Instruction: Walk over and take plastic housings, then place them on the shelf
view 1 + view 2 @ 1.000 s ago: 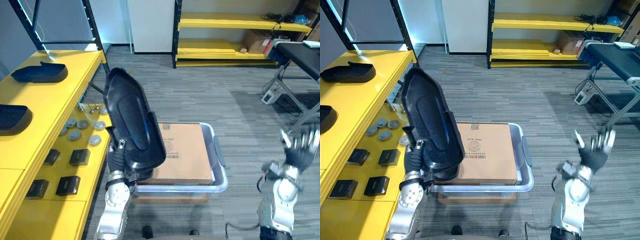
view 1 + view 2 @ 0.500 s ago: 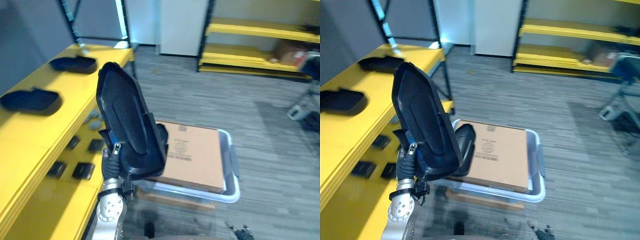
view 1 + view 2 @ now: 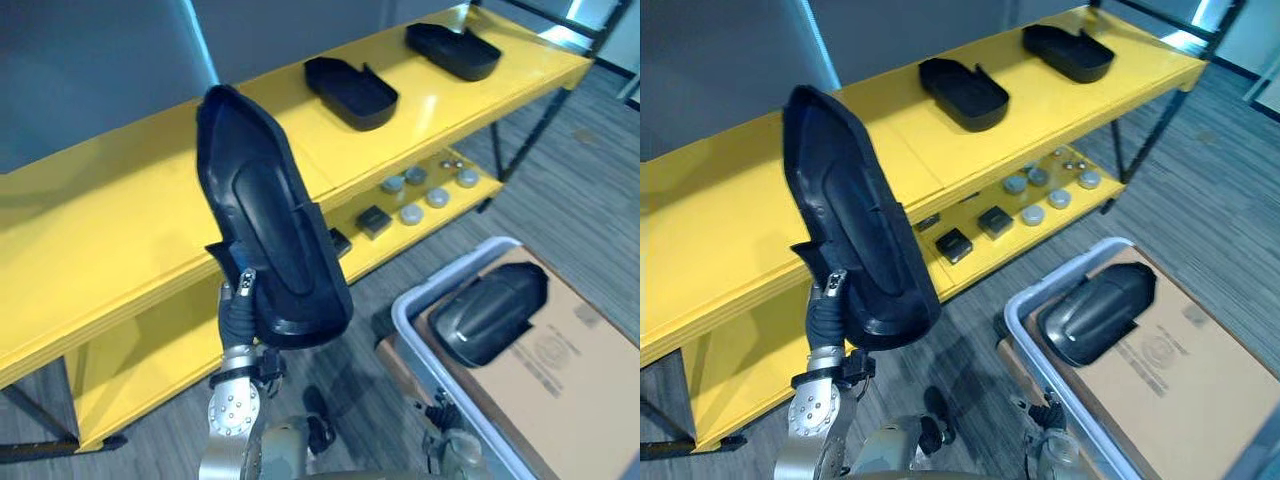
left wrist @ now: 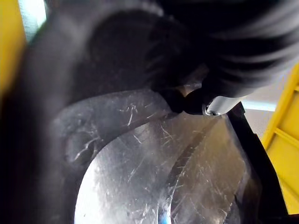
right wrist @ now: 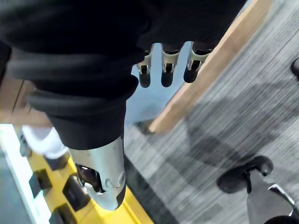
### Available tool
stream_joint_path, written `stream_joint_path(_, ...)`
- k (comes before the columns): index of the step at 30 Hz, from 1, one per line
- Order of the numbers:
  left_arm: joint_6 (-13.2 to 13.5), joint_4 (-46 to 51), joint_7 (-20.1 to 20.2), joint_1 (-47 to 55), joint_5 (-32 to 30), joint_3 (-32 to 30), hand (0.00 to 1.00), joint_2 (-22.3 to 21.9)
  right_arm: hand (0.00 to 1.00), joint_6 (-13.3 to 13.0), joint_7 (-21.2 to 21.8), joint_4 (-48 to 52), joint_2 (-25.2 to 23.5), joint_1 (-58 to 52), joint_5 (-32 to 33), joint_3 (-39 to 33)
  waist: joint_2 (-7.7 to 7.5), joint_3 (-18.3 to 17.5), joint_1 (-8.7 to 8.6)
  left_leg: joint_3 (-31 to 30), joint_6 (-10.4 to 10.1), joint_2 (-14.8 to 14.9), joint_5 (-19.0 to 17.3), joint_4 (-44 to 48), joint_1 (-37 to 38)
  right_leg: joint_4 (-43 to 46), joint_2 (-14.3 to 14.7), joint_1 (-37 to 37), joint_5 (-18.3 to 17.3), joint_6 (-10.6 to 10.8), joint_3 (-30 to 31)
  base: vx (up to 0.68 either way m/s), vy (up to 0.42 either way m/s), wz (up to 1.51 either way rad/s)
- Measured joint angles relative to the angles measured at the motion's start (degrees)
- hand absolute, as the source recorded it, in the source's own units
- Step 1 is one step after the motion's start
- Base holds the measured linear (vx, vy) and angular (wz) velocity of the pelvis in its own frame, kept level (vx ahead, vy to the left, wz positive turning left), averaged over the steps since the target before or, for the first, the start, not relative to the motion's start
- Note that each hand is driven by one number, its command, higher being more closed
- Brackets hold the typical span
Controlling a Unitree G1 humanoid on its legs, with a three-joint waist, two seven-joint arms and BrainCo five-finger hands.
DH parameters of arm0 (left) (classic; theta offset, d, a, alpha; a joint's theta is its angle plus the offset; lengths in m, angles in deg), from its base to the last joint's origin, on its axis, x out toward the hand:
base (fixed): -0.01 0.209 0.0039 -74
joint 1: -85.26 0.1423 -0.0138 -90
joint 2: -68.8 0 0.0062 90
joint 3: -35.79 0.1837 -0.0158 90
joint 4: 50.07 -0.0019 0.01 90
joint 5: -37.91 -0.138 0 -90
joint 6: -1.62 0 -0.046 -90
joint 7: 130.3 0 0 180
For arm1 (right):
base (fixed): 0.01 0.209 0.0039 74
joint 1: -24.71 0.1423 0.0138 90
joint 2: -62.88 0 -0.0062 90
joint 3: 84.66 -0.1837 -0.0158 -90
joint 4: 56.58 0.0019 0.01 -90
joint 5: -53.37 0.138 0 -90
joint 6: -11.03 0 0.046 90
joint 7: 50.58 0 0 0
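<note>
— Head camera first: how is the left arm posed?
— It comes up from the near left with the forearm upright. The left hand (image 3: 240, 305) is clamped round the lower end of a long black plastic housing (image 3: 268, 225). The housing stands on end, leaning a little, in front of the long yellow shelf (image 3: 110, 230).
— And the other pieces?
— A second black housing (image 3: 350, 92) and a third black housing (image 3: 453, 50) lie on the shelf top, to the far right. A fourth dark housing (image 3: 490, 312) rests on the brown cardboard box (image 3: 570, 375) in the pale grey bin (image 3: 408, 305), near right.
— Left wrist view?
— The held housing's glossy inside, with a silver-tipped black finger (image 4: 216, 103) against it.
— Right wrist view?
— The right hand (image 5: 164, 70) hangs down, fingers straight and empty, over the grey carpet floor (image 5: 224, 121).
</note>
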Motion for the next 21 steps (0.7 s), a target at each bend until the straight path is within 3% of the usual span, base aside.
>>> stream_joint_path(2,0.00,-1.50,0.09,-1.61,-0.16,0.83,1.00,1.34,0.00,0.01,-0.05,-0.36,0.45,0.37,-0.03,-0.02,-0.35,-0.02,-0.26,-1.73,-0.10,-0.94,0.13,-2.60,2.63,3.20,3.06,-6.41,-3.53,1.12,10.17,0.28,0.131,0.56)
stream_joint_path(4,-0.01,-2.77,-0.01,-1.92,-0.52,0.78,1.00,1.88,0.00,-0.10,-0.07,-0.32,0.75,0.23,-0.04,-0.05,-0.32,-0.02,-0.89,-4.19,0.01,-2.14,0.17,-3.97,5.60,2.85,5.42,-10.67,-5.24,1.75,13.97,0.26,0.089,0.66)
stream_joint_path(5,-0.01,-3.31,-0.05,-1.93,-0.66,0.78,1.00,2.13,0.00,-0.10,-0.10,-0.34,0.70,-0.04,-0.08,-0.02,-0.26,-0.03,-2.18,-5.98,0.32,-2.37,0.34,-3.93,6.99,1.62,7.21,-13.00,-5.71,2.14,15.90,0.21,0.004,0.84)
stream_joint_path(9,-0.16,-4.71,-0.66,-3.36,-1.12,1.09,1.00,2.21,0.00,-0.13,-0.20,0.39,0.62,-1.15,-0.49,0.00,-0.31,-0.01,-2.96,-12.07,-1.06,-2.30,-0.55,-1.66,9.86,-3.95,11.29,-18.84,-5.19,4.02,23.91,0.26,-0.027,1.10)
stream_joint_path(10,-0.16,-4.65,-1.39,-3.69,-1.32,1.71,1.00,2.29,0.00,-0.17,-0.22,1.38,0.54,-2.34,-0.78,0.12,-0.73,-0.36,-2.97,-13.61,-2.23,-2.31,-1.96,-0.54,10.69,-5.71,12.24,-19.08,-3.16,5.08,27.37,0.23,-0.103,1.24)
stream_joint_path(12,0.09,-4.18,-1.36,-3.69,-1.88,2.47,1.00,2.33,0.00,-0.28,-0.09,2.84,0.13,-4.03,-1.37,0.45,-2.17,-1.12,-2.59,-14.32,-1.00,-2.70,-3.95,0.69,10.86,-5.91,12.11,-19.07,-0.42,5.37,28.59,0.18,-0.151,1.00)
stream_joint_path(14,0.13,-4.24,-1.60,-3.05,-2.07,2.44,1.00,2.24,0.00,-0.09,0.12,3.14,-0.27,-5.19,-1.62,2.23,-3.80,-1.92,-0.56,-15.42,-3.16,-3.13,-6.39,3.15,10.35,-7.07,12.10,-18.82,2.31,4.34,28.76,0.17,-0.276,0.44)
stream_joint_path(17,0.16,-4.29,-1.41,-2.66,-2.13,2.90,1.00,1.31,0.00,-0.19,0.17,5.51,-0.27,-6.01,-1.99,2.19,-2.44,-3.08,-0.11,-15.89,-6.20,1.22,-8.27,3.91,9.77,-11.98,15.79,-16.42,4.74,3.37,25.65,0.13,-0.237,0.04)
stream_joint_path(21,-0.33,-5.16,-1.30,-2.98,-2.21,2.97,1.00,0.23,0.00,-0.22,0.23,6.66,-0.22,-6.11,-2.49,2.13,-1.83,-3.56,-0.80,-15.81,-10.15,4.12,-5.43,-0.87,11.52,-17.36,19.35,-14.95,6.48,0.90,24.59,0.20,-0.228,-0.07)
